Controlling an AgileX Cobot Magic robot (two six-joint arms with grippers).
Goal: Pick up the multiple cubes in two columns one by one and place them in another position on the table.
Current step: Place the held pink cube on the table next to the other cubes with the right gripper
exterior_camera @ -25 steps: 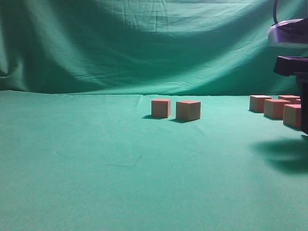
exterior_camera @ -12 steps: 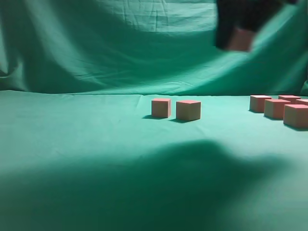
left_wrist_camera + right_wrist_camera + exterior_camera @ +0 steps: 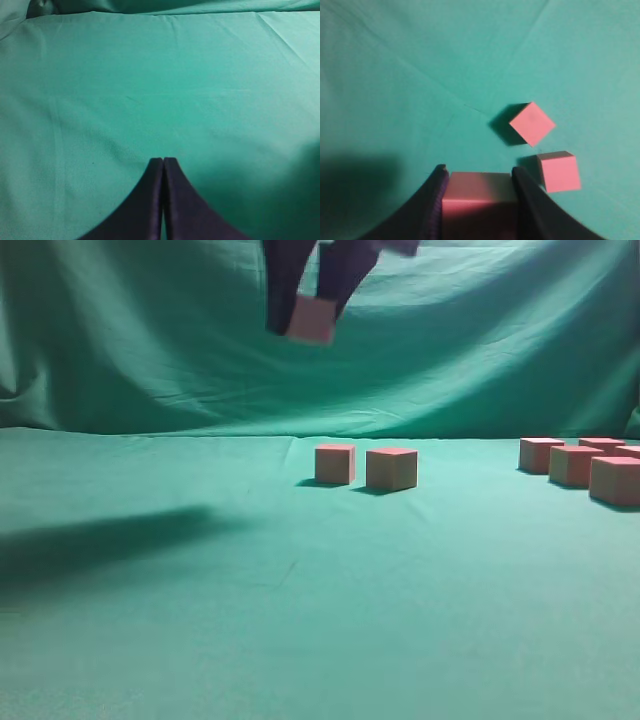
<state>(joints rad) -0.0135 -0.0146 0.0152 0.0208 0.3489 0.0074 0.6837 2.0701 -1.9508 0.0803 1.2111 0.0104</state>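
Observation:
My right gripper (image 3: 308,320) hangs high over the table (image 3: 200,620), left of centre, shut on a pinkish-red cube (image 3: 311,320). The right wrist view shows that cube (image 3: 479,197) clamped between both fingers of the right gripper (image 3: 479,172), well above the cloth. Below it two cubes (image 3: 335,464) (image 3: 391,469) stand side by side mid-table; the same two cubes (image 3: 532,123) (image 3: 559,171) appear to the right of the fingers. Several more cubes (image 3: 572,464) are grouped at the far right. My left gripper (image 3: 163,161) is shut with nothing in it over bare cloth.
A draped green backdrop (image 3: 150,340) closes off the far side of the table. The arm's shadow (image 3: 90,540) lies on the cloth at the left. The wrinkled green cloth (image 3: 150,75) fills the left wrist view.
The right gripper has carried a cube up from the group at the far right and leftward across the top of the view. Its shadow slid left. The cubes on the table stayed put.

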